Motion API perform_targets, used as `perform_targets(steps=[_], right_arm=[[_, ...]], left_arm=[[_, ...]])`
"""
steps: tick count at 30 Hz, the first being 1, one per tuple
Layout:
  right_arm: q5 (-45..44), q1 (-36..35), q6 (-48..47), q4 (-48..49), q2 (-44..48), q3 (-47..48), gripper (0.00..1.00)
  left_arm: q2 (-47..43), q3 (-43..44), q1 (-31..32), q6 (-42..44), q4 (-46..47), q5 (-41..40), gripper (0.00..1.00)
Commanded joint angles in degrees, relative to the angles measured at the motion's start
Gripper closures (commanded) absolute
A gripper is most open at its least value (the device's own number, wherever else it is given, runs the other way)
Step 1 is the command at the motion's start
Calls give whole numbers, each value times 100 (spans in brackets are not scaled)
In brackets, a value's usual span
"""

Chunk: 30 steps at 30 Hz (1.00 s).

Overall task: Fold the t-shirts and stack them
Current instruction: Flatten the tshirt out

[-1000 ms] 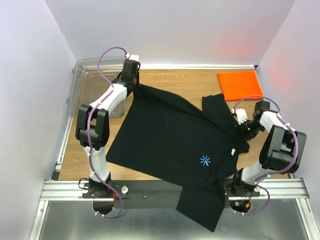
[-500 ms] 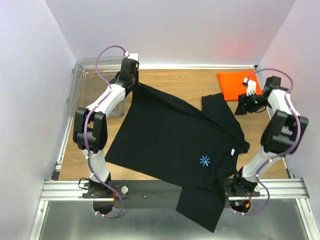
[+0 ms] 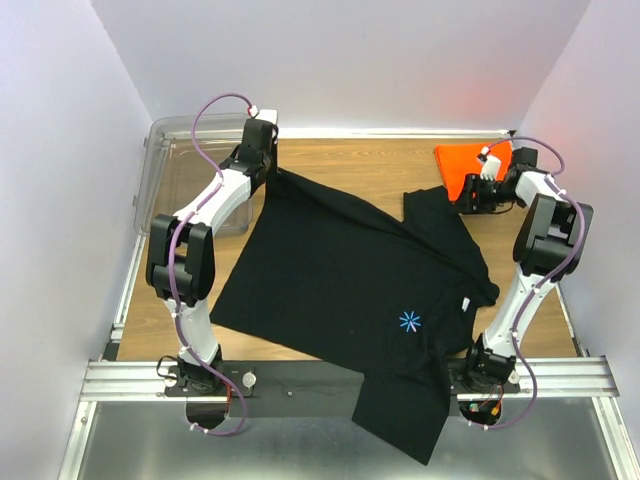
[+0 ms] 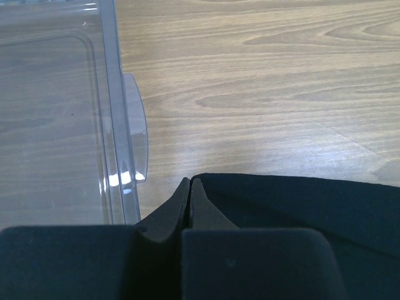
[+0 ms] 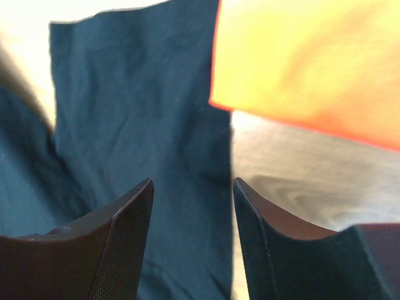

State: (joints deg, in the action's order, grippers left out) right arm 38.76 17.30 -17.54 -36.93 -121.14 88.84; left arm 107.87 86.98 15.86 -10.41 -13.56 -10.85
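Far corner of black shirt (image 3: 340, 270) — clamped in left tool (image 4: 190, 182).

We count two t-shirts: one black t-shirt (image 3: 330, 270) across the centre of the top view, and one orange t-shirt (image 3: 458, 162) at the upper right. We count one blue starburst logo (image 3: 410, 321) on the black cloth, low and right of centre. We count one clear plastic bin (image 3: 185, 190) at the upper left. We count two arms, the left arm (image 3: 215, 205) and the right arm (image 3: 545, 240), and two grippers: the left gripper (image 3: 272, 172) towards the upper left and the right gripper (image 3: 463, 198) towards the upper right. We count one wooden table (image 3: 360, 165) and one metal rail (image 3: 130, 380) along the lower edge.
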Motion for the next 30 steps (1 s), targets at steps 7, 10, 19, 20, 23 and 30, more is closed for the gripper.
perform_targets(steps=[7,10,19,20,23,30], right_arm=[[-572,-279,321,467,-717,230,41],[-484,-394,365,458,-762,231,42],[-738,-710,243,432,-551,55,50],[-765,-763,155,432,-507,29,50],[-975,-894,84,423,-384,-24,50],[-1073,-930,391,414,-708,748,50]], left_arm=[[-197,-67,-21,66,-103,74,100],[-170,-50,-12,66,-103,83,100],[-126,-14,-4,101,-120,110,100],[-118,-23,-4,101,-129,118,100],[-100,12,-4,101,-129,145,100],[-109,3,-4,119,-147,127,100]])
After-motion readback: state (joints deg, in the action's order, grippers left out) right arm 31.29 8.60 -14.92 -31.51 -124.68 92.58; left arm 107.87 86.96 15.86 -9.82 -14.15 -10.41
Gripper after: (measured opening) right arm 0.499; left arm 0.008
